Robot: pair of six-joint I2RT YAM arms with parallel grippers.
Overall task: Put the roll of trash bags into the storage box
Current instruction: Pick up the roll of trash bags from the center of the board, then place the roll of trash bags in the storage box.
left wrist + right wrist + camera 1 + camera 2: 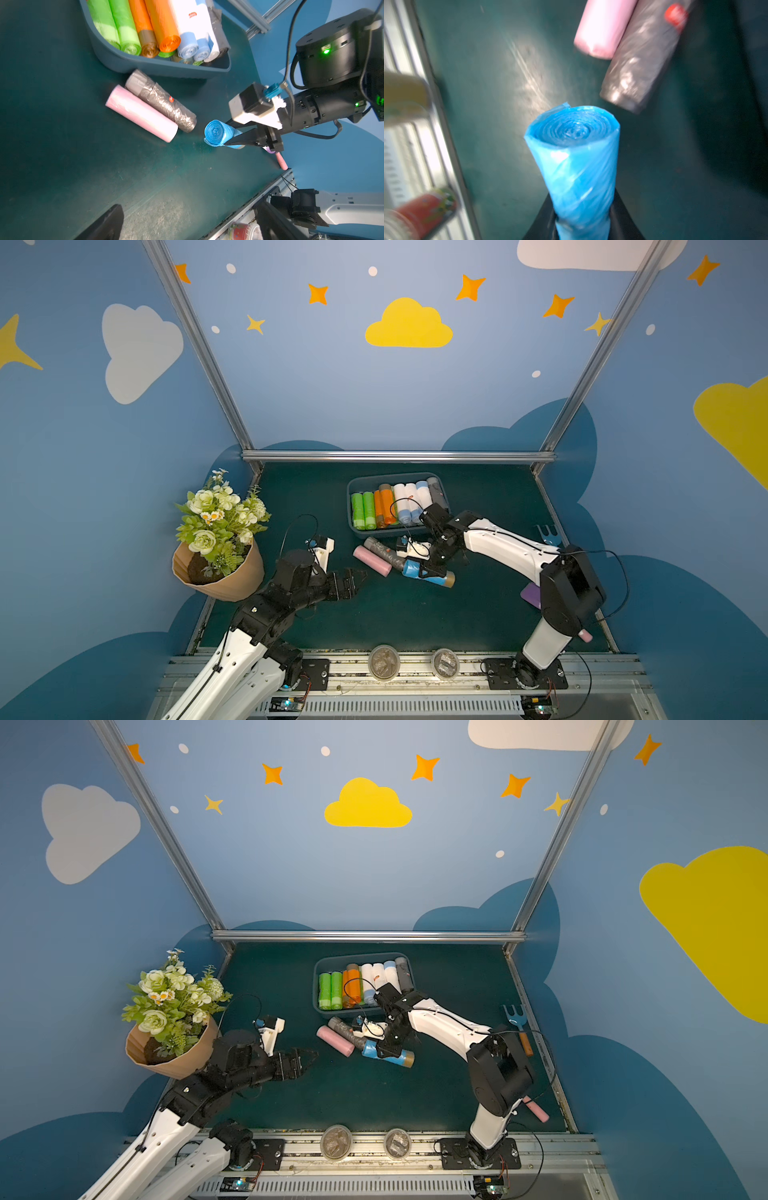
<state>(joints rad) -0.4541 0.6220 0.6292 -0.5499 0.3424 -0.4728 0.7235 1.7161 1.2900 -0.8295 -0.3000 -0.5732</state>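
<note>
Our right gripper [227,133] is clamped on the blue roll [215,132]. One finger sits on each side of its body, and the coiled end sticks out past the fingertips. We cannot tell whether the roll is clear of the green mat [62,145].

Just ahead of that free end, close but apart, lies the end of a grey roll [162,101]. A pink roll [141,113] lies against the grey one's side, the side farther from the tool. Both lie loose on the mat, and the grey one's other end reaches almost to the near wall of the storage box [145,64].

The box stands beyond the tool's wrist. In both top views the right arm [498,543] crosses its near corner. It is packed side by side with green, orange, white, pale blue and grey rolls.

Our left gripper [360,581] has its fingers spread wide with nothing between them. It is to the left of the pink roll, well apart from the right one. A flower pot [224,576] stands behind it. Behind the right arm lie a garden fork [548,533] and a purple object [531,595].
</note>
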